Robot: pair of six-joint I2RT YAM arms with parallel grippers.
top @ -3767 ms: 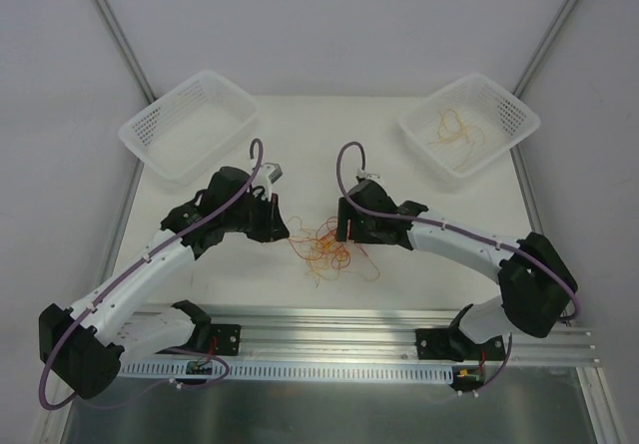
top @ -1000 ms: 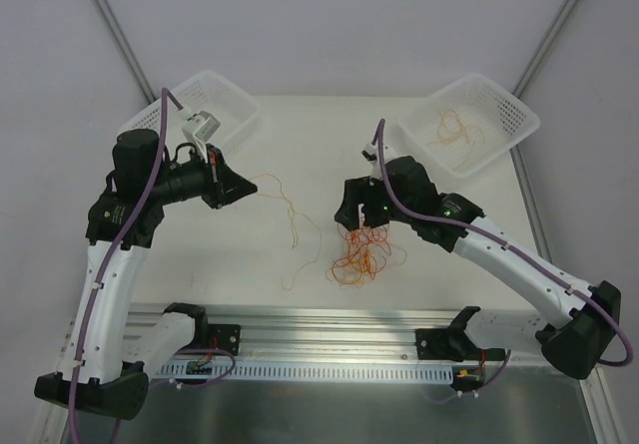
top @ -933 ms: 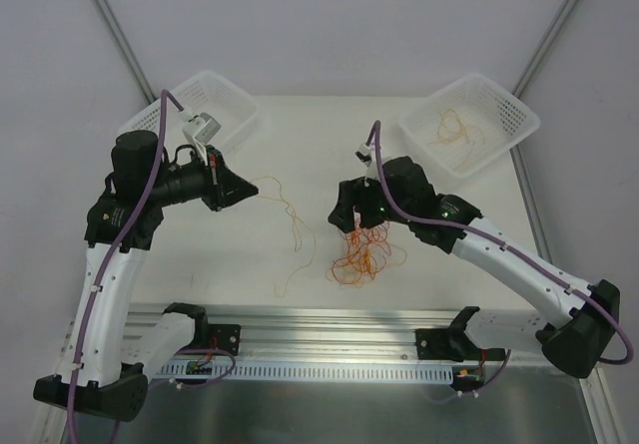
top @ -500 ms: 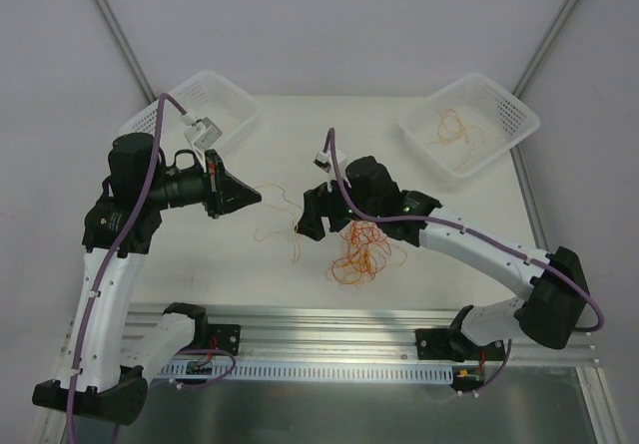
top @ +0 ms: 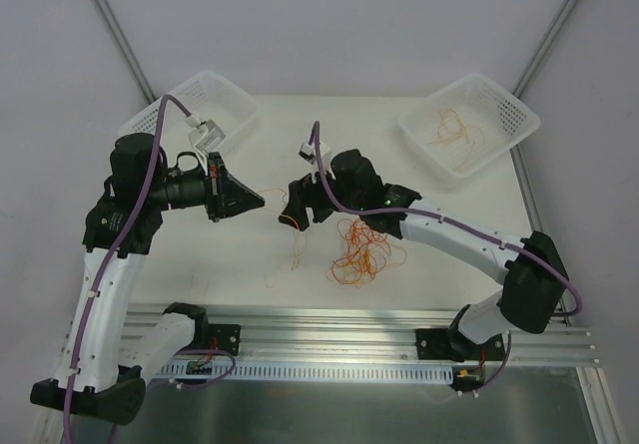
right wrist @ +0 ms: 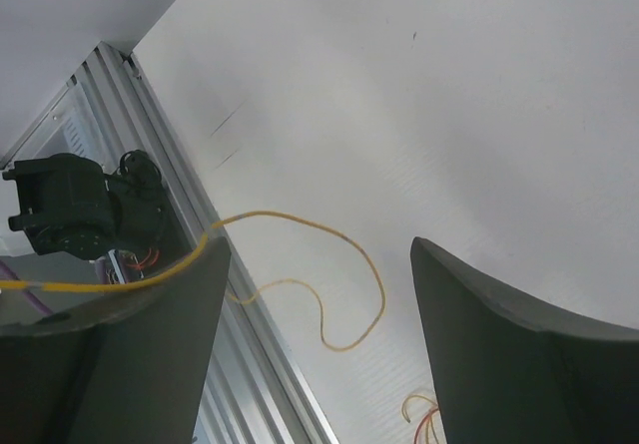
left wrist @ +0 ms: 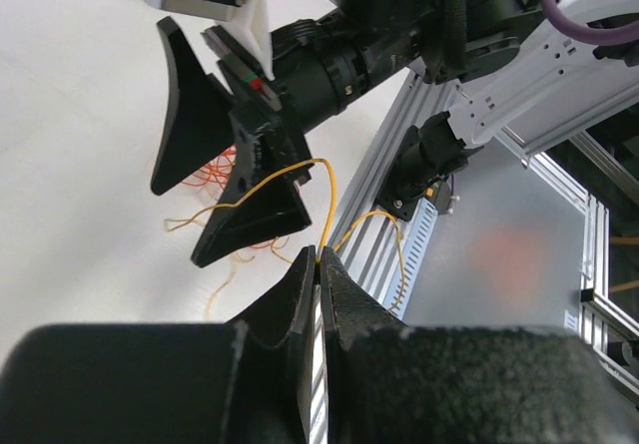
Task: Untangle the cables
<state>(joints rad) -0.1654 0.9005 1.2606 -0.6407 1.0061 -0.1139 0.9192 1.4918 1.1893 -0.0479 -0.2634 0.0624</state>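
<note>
Now left end effector clamps yellow cable; right end effector spread wide.

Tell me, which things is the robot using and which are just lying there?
Job: cable tangle; yellow cable, pinched in the left claw; open right claw.
Lying about: left basket; right basket, some cables inside; metal rail.

One yellow cable runs off the left edge — its end unseen.

We're seeing orange-yellow and red cables standing out against the white table, and a white basket showing a grid of holes.
</note>
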